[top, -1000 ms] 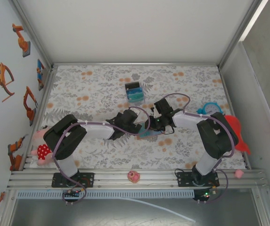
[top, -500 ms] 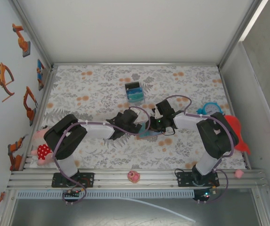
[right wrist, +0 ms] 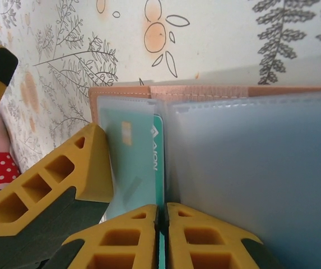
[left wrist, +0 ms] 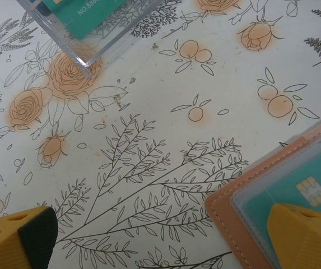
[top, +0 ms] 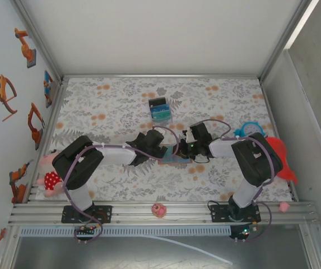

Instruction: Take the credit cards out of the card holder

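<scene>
Right wrist view: right fingers (right wrist: 147, 217) pinching card (right wrist: 158, 152) edge in wallet (right wrist: 205, 91); left fingers (left wrist: 303, 234) spread, one on wallet. Next: pull card straight out.

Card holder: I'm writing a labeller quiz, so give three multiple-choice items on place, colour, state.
1. The tan-brown leather-like folding card holder lies: A where the left claw and right claw meet, B inside a drawer, C on a shelf.
2. Its pocketed chip card is: A red, B teal, C black.
3. The left claw is: A open, B shut on a card, C shut empty.
A: both claws reach it. B: its face shows teal. A: its yellow fingers stand far apart.
</scene>
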